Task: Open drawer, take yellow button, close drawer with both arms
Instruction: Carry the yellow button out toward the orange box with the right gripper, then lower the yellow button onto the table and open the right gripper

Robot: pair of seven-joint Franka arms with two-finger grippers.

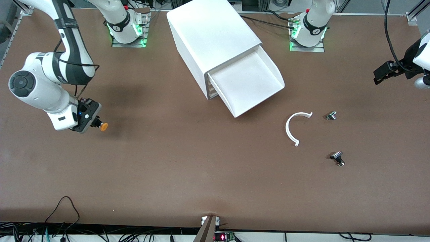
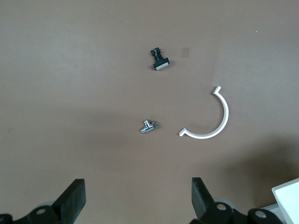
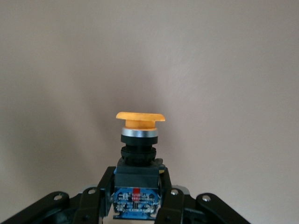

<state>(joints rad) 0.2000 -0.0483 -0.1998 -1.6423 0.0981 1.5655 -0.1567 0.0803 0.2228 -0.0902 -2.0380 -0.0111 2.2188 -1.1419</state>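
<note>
The drawer [image 1: 248,82], the top one of the white cabinet [image 1: 211,33], stands pulled out, and its tray shows nothing inside. My right gripper [image 1: 95,123] [image 3: 135,189] is over the bare table toward the right arm's end. It is shut on the black body of the button [image 1: 103,126] [image 3: 139,135], whose orange cap points away from the fingers. My left gripper [image 1: 381,74] [image 2: 138,198] hangs open and holds nothing. It is over the table at the left arm's end, away from the drawer.
A white C-shaped strip [image 1: 293,129] [image 2: 215,122] lies nearer the front camera than the drawer. Beside it toward the left arm's end are a small metal fitting [image 1: 331,115] [image 2: 148,126] and a small black part [image 1: 337,158] [image 2: 160,60].
</note>
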